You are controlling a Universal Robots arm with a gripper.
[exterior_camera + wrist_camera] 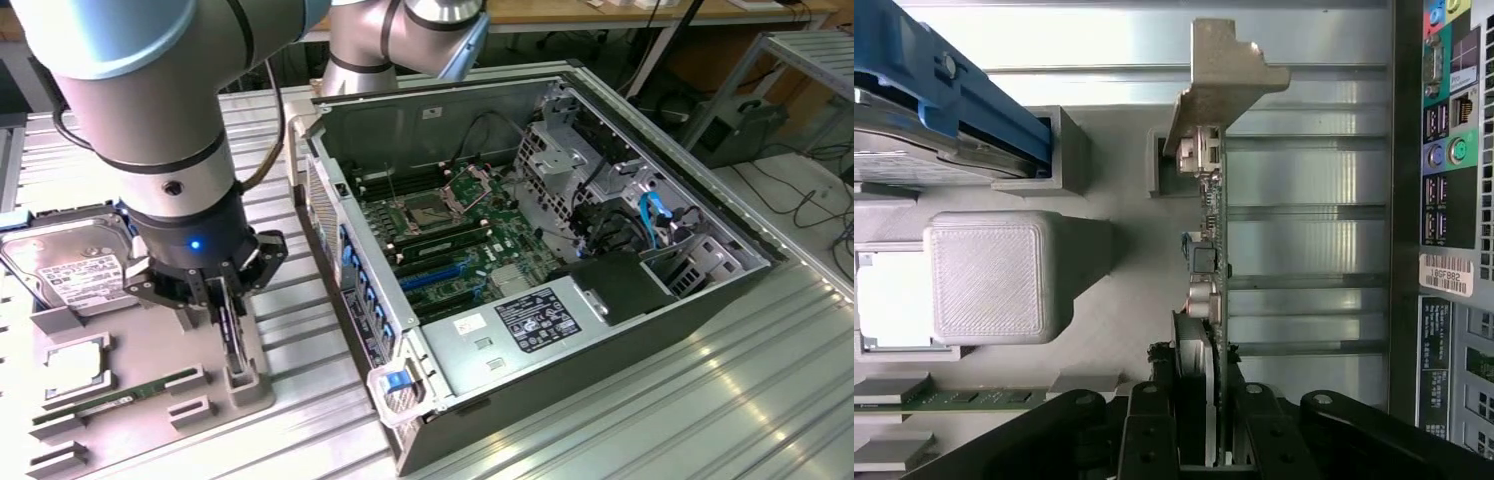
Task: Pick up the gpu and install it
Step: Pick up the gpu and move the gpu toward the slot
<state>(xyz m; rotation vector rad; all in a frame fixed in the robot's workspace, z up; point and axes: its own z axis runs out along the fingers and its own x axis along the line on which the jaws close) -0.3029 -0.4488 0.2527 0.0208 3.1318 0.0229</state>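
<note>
The gpu (235,345) is a thin black card standing on edge in a slot of the grey parts tray (158,345), at the exterior view's left. My gripper (220,295) reaches straight down over it, with a finger on each side of the card. In the wrist view the gpu (1212,250) runs away from my gripper (1199,435), and its silver bracket (1226,70) is at the far end beside a tray holder post (1162,160). Both fingers (1149,430) press against the card's faces, so the gripper is shut on it.
The open computer case (641,300) lies to the exterior view's right of the tray, motherboard (454,225) exposed. On the tray sit a hard drive (74,270), a processor (74,365) and a green memory stick (127,395). The case's rear ports (1454,150) are across a strip of bare table from the card.
</note>
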